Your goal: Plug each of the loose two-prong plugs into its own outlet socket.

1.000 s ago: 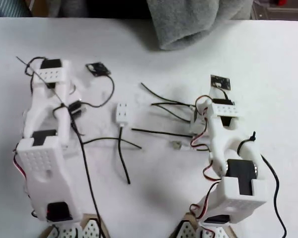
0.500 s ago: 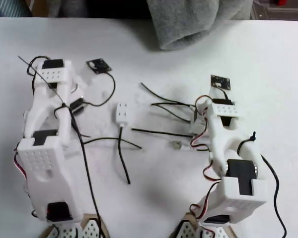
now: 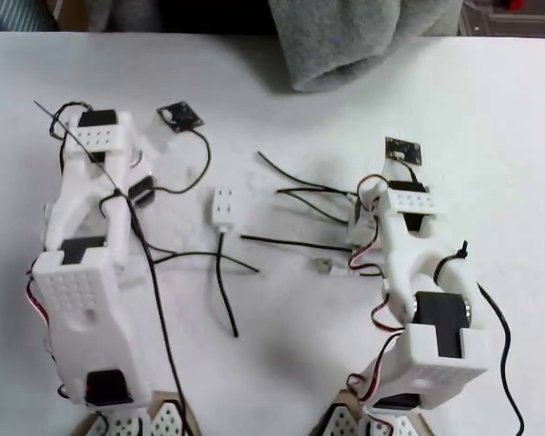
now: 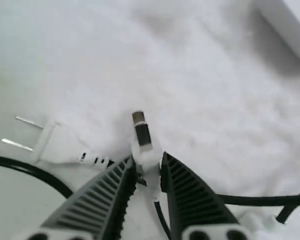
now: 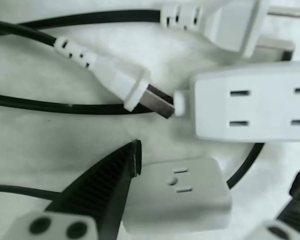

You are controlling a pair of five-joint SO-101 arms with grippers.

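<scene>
In the left wrist view my left gripper [image 4: 146,167] is shut on a white two-prong plug [image 4: 142,137], prongs pointing away just above the table. A second white plug [image 4: 55,145] lies flat beside it, prongs bare. In the right wrist view my right gripper [image 5: 215,170] stands open around a small white outlet socket [image 5: 175,197], one finger [image 5: 110,185] touching its side. Beyond it lies a white multi-outlet block [image 5: 255,107]. A white plug [image 5: 125,80] rests with its prongs against that block's end, and another plug [image 5: 230,25] lies farther off.
From above, a white outlet block [image 3: 224,207] on a black cord lies between the left arm [image 3: 86,209] and the right arm [image 3: 409,254]. Loose black cords [image 3: 295,191] cross the middle. A grey cloth [image 3: 345,41] sits at the back edge.
The left arm's wrist has shifted slightly toward the far side of the table, its cable swinging with it. The right arm has stayed still.
</scene>
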